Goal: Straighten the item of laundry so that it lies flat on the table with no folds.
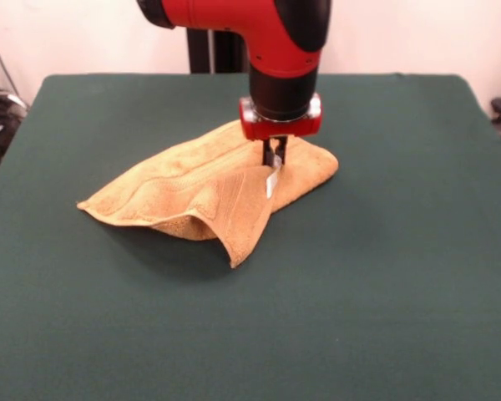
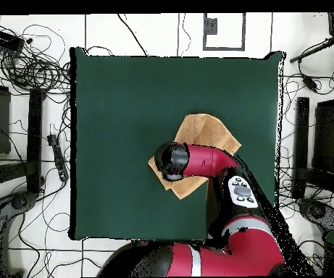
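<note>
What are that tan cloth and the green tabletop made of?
The towel looks like soft terry cotton: matte, nubby, with woven bands and limp folds. The table top seems to be felt-like fabric: dark green, flat, without shine. The exact fibres can't be told.

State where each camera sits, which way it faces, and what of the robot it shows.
Front view: across the table from the robot, facing it; shows the red arm's lower end and the gripper down on the towel.
Overhead view: above, looking straight down; shows the base, arm and wrist over the towel.
Both share the towel, the table and the arm.
</note>
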Controlling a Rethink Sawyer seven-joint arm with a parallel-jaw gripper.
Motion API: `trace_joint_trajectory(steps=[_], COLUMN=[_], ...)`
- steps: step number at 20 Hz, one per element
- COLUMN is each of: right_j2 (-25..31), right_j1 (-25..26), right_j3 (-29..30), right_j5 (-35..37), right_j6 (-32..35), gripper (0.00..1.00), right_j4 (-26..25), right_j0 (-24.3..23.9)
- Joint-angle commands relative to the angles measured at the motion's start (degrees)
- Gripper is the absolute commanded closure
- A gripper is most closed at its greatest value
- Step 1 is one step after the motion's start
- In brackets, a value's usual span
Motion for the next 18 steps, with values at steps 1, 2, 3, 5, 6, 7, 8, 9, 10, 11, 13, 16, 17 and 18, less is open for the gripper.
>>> trace_joint_trajectory(steps=[1,2,3,5,6,7,8,9,10,11,13,16,17,18], right_j2=[2.9,2.76,2.67,2.4,2.21,2.01,1.8,1.62,1.45,1.31,0.96,0.77,0.68,0.6], right_j1=[3.03,3.11,3.23,3.56,3.75,3.94,4.1,4.2,4.34,4.46,4.82,5.39,5.63,5.87], right_j3=[-0.76,-1.04,-1.35,-2.07,-2.45,-2.84,-3.28,-3.56,-3.98,-4.4,-5.31,-6.7,-7.27,-7.84], right_j5=[-1.65,-1.25,-0.99,-0.69,-0.53,-0.38,0.16,0.54,1.13,1.57,2.27,3.46,3.97,4.48], right_j6=[7.45,7.83,8.31,9.46,10.06,10.65,11.15,11.57,11.93,12.11,12.19,12.21,12.08,11.94], gripper=[1.0,1.0,1.0,1.0,1.0,1.0,1.0,1.0,1.0,1.0,0.0,0.0,0.0,0.0], right_j4=[0.56,0.78,1.1,1.72,2.05,2.39,2.78,3.11,3.45,3.66,4.26,4.87,5.12,5.36], right_j0=[1.37,1.71,2.04,2.89,3.33,3.77,4.17,4.5,4.81,5.07,5.55,5.95,6.11,6.27])
